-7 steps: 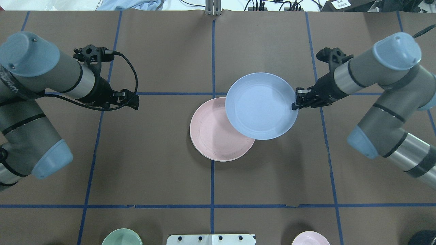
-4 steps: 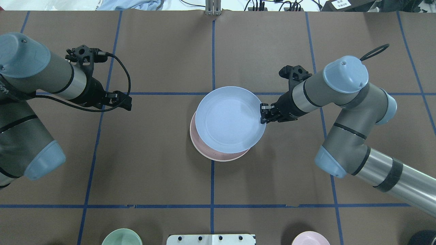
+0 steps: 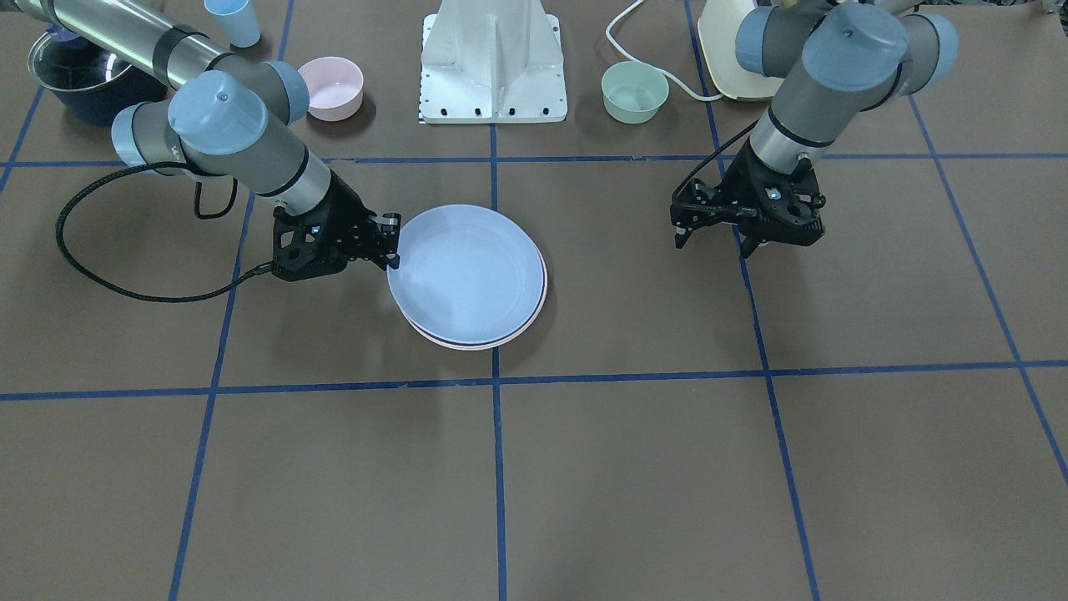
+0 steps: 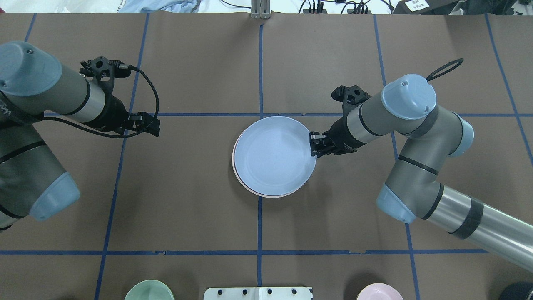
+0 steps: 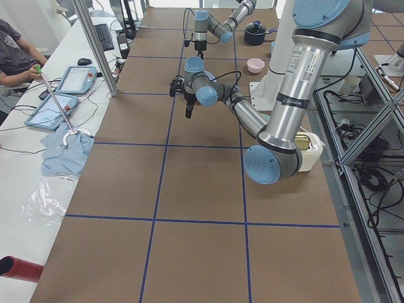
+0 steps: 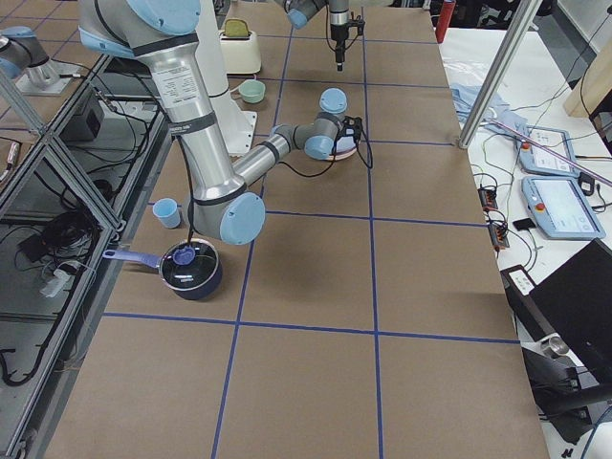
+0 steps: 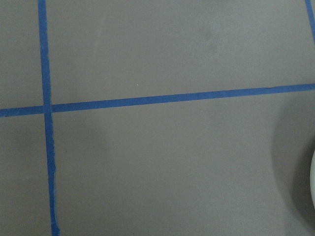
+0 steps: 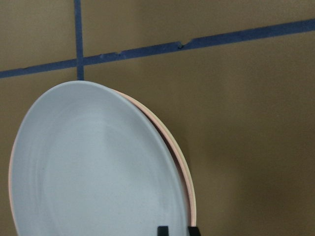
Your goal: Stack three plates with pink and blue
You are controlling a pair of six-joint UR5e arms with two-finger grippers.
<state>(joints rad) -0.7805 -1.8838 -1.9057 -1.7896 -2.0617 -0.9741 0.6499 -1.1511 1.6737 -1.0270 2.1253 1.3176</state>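
The light blue plate (image 4: 272, 156) lies almost centred over the pale pink plate (image 4: 245, 187), of which only a thin rim shows. My right gripper (image 4: 313, 144) is shut on the blue plate's right rim. It also shows in the front view (image 3: 392, 242). In the right wrist view the blue plate (image 8: 98, 167) is slightly tilted, with a dark gap above the pink rim (image 8: 184, 172) on the gripper's side. My left gripper (image 4: 155, 126) is open and empty, well left of the plates.
A mint-green bowl (image 3: 634, 92) and a small pink bowl (image 3: 331, 88) flank the white robot base (image 3: 494, 63). A blue cup (image 3: 238, 21), a dark pot (image 3: 79, 75) and a cream toaster (image 3: 722, 58) stand near the robot's edge. Blue tape lines grid the brown table.
My right gripper has carried the blue plate left and toward the robot, from half beside the pink plate to almost covering it. The left arm drew back slightly to the left.
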